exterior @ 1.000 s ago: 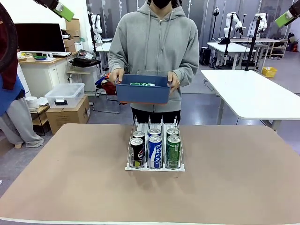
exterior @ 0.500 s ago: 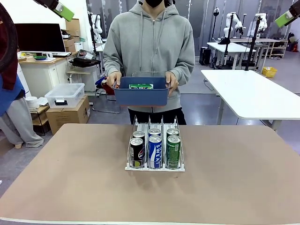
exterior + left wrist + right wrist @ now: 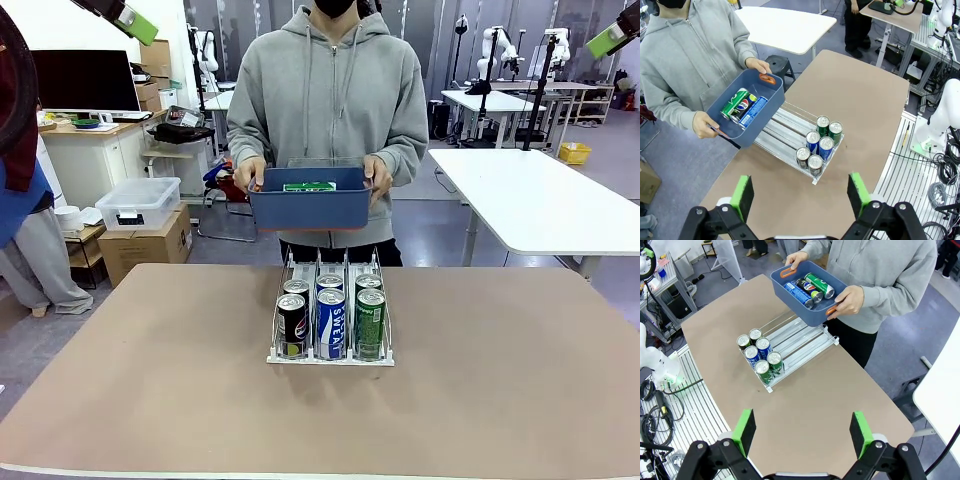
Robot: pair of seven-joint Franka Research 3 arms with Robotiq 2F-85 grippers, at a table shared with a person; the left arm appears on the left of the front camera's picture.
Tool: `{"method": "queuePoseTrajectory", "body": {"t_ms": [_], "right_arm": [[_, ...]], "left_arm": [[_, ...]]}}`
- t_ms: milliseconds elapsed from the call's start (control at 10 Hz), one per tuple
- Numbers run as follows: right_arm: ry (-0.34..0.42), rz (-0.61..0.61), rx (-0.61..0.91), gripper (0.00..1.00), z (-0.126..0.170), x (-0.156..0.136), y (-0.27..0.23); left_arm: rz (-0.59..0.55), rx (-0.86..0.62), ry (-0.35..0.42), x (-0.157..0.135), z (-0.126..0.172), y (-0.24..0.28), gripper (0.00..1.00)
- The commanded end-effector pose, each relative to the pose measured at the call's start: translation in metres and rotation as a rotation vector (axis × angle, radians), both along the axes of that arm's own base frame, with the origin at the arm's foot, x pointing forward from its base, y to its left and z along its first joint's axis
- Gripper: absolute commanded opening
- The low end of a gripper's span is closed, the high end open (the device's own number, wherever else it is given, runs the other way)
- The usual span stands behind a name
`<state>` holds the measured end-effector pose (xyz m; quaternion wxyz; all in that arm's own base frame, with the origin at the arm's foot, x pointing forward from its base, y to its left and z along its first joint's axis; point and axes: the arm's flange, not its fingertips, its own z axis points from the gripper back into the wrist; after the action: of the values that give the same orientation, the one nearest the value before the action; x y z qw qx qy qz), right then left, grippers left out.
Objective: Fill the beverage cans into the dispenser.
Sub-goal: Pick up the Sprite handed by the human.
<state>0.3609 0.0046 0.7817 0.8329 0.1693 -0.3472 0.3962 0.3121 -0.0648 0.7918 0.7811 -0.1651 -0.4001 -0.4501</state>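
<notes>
The clear three-lane dispenser [image 3: 278, 330] stands mid-table, and several beverage cans [image 3: 331, 320] fill its near end: black, blue and green in front, another row behind. Across the table a person holds a blue bin [image 3: 308, 212] in both hands just beyond the dispenser's far end. Three more cans lie in that bin: green [image 3: 735, 103], black [image 3: 743, 106] and blue [image 3: 754, 111]. My left gripper [image 3: 801, 200] is open and empty, high above the table. High up on the other side, my right gripper [image 3: 802, 432] is also open and empty, looking down on the bin [image 3: 790, 282] and the dispenser [image 3: 802, 339].
The brown table [image 3: 150, 380] has wide bare room on both sides of the dispenser. A white table [image 3: 545, 200] stands beyond at the right. On the floor at the left are a clear storage box [image 3: 138, 203] and a cardboard box [image 3: 145, 245].
The person has shifted a little and brought the blue bin slightly lower, toward the dispenser. Neither gripper has moved, and the cans in the dispenser stand as before.
</notes>
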Motion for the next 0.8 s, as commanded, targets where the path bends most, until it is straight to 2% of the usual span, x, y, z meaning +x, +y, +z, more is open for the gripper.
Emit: {"method": "queuePoseTrajectory", "body": {"t_ms": [0, 700], "right_arm": [[0.006, 0.005, -0.001, 1.00, -0.0009, -0.0004, 0.0001], [0.006, 0.005, -0.001, 1.00, -0.0009, -0.0004, 0.0001]], "left_arm": [[0.008, 0.001, -0.003, 0.0002, 0.0004, 0.0012, 1.00], [0.008, 0.001, -0.003, 0.0002, 0.0004, 0.0012, 1.00]]}}
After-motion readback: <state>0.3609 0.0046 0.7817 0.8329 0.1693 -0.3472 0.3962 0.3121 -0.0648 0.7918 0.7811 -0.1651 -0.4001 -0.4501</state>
